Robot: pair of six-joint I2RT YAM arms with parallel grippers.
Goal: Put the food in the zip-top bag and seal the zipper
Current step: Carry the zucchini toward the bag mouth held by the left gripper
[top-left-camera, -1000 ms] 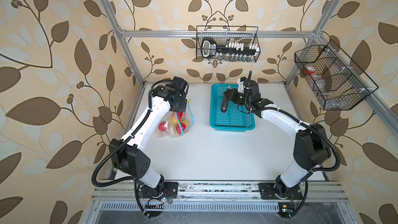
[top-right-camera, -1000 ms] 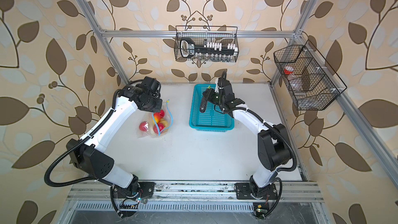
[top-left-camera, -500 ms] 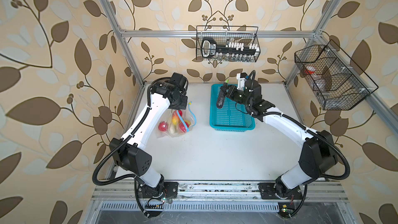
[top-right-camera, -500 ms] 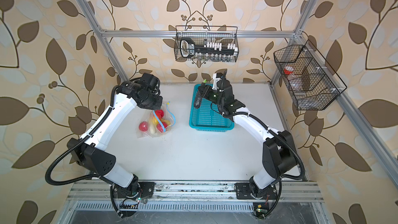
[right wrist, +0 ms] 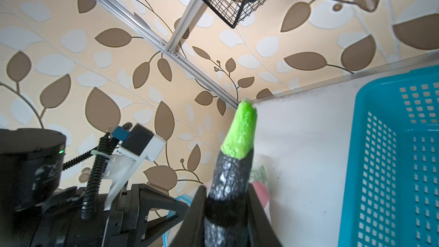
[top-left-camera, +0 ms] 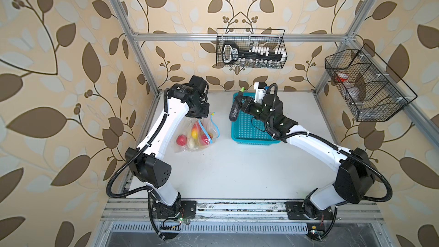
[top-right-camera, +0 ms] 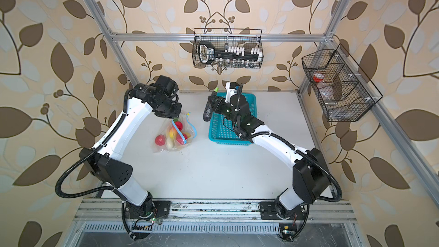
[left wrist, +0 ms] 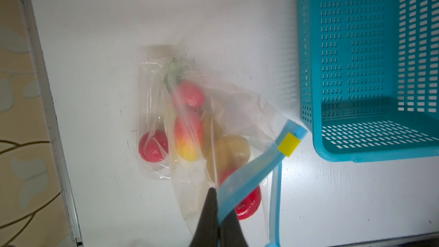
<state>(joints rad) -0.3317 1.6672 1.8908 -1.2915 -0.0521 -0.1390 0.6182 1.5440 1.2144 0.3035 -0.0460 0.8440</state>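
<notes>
The clear zip-top bag (top-left-camera: 198, 136) (top-right-camera: 174, 136) (left wrist: 240, 105) lies left of the basket and holds red tomatoes (left wrist: 153, 146), a potato (left wrist: 234, 150), an orange-yellow pepper (left wrist: 187, 139) and a green leafy piece (left wrist: 174, 67). Its light-blue zipper (left wrist: 249, 172) gapes open, with the yellow slider tab (left wrist: 289, 144) at one end. My left gripper (left wrist: 217, 192) (top-left-camera: 201, 116) is shut on the zipper edge and holds it up. My right gripper (right wrist: 226, 190) (top-left-camera: 240, 106) is shut on the dark eggplant (right wrist: 231, 177) (top-left-camera: 235, 112) (top-right-camera: 207, 114), green tip up, above the basket's left rim.
The turquoise perforated basket (top-left-camera: 249, 139) (top-right-camera: 223, 137) (left wrist: 356, 143) stands right of the bag, and no food shows in it. Black wire baskets hang on the back wall (top-left-camera: 250, 51) and the right wall (top-left-camera: 365, 86). The left frame post (top-left-camera: 142, 62) stands close behind the left arm.
My right gripper has carried the eggplant left, from over the basket to its left rim, towards the bag. My left gripper keeps its hold on the bag's edge and has barely shifted.
</notes>
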